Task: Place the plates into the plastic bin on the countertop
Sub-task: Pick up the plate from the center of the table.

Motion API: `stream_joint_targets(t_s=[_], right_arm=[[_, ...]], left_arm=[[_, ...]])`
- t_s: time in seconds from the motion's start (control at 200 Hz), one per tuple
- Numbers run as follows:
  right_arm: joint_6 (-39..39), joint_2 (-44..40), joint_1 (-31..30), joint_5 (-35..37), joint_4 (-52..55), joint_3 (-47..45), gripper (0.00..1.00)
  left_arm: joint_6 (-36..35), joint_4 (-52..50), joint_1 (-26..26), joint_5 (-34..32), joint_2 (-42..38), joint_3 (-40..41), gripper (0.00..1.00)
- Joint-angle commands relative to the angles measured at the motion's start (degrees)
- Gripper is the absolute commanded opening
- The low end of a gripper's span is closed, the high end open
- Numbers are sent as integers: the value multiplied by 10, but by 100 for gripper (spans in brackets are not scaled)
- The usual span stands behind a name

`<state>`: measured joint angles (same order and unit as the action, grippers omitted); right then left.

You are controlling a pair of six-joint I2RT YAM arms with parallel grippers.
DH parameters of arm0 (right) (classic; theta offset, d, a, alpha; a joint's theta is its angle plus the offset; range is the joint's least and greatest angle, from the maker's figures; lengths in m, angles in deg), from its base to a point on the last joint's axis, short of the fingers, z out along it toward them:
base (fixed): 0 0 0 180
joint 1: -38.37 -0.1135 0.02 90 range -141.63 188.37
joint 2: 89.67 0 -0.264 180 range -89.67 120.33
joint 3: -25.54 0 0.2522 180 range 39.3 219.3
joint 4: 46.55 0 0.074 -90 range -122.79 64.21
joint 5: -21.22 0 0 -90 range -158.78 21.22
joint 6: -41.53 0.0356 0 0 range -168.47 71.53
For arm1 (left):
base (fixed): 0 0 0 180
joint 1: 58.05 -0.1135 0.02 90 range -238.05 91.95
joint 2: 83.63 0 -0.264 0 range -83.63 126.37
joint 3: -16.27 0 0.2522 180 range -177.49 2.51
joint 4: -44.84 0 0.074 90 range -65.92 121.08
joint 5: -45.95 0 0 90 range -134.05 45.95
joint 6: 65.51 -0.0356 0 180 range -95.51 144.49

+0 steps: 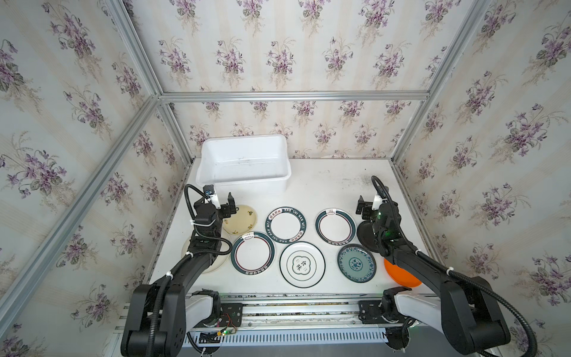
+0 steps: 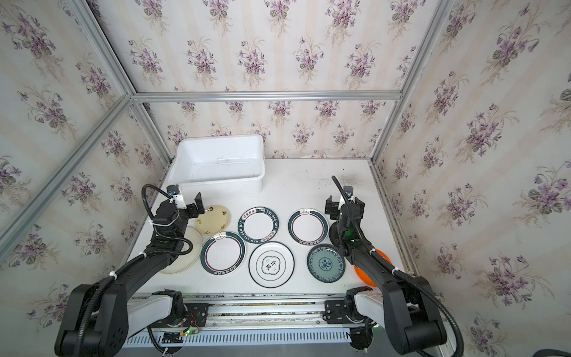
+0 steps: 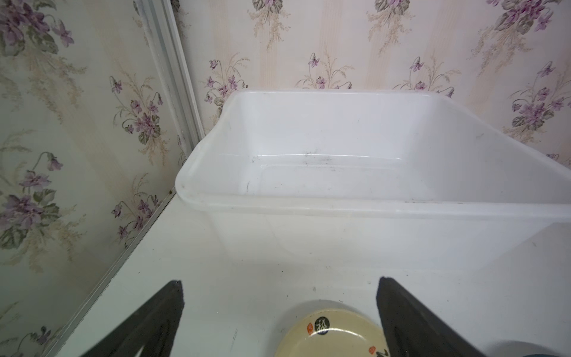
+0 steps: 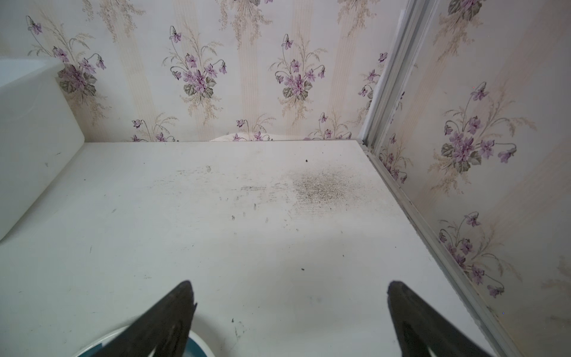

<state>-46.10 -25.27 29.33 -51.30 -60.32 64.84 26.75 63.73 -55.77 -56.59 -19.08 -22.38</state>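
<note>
Left hand (image 3: 279, 287) and right hand (image 4: 290, 287) are held wide and empty above the bench (image 1: 324, 185). The plates (image 1: 285, 224) are spread flat, judged ready for single pick-up, before the empty plastic bin (image 1: 244, 184).

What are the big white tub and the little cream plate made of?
White rectangular tub: probably thin plastic, smooth and slightly see-through at its wall, scuffed inside. Small cream round plate: ceramic or melamine; smooth, hard to tell which.

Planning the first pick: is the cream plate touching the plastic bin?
Apart. The left wrist view shows bare countertop between the cream plate and the plastic bin.
</note>
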Motion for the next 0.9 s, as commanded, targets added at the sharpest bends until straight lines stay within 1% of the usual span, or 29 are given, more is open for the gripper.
stream_joint_targets(t_s=[0.0, 0.15, 0.25, 0.375, 0.52, 0.655, 0.69, 0.815, 0.895], right_arm=[[49, -31, 0, -29, 113, 26, 100], [62, -82, 1, -73, 273, 71, 99], [77, -95, 2, -98, 377, 110, 99], [100, -83, 2, -151, 477, 147, 99], [117, -35, 2, -239, 560, 186, 99], [140, -3, 3, -268, 581, 189, 99], [147, 2, 6, -277, 575, 184, 99], [186, 27, 26, -351, 539, 166, 98], [200, 48, 27, -364, 530, 166, 97]], left_arm=[[39, -33, 6, -17, -34, -2, 99], [77, -112, 58, -73, -76, -33, 99], [103, -164, 92, -79, -89, -59, 99], [123, -206, 137, -75, -95, -76, 99], [127, -241, 183, -55, -96, -90, 99], [133, -260, 210, -25, -98, -97, 99], [135, -265, 214, -17, -98, -100, 99], [134, -274, 224, 15, -100, -103, 99], [126, -275, 227, 29, -104, -103, 99]])
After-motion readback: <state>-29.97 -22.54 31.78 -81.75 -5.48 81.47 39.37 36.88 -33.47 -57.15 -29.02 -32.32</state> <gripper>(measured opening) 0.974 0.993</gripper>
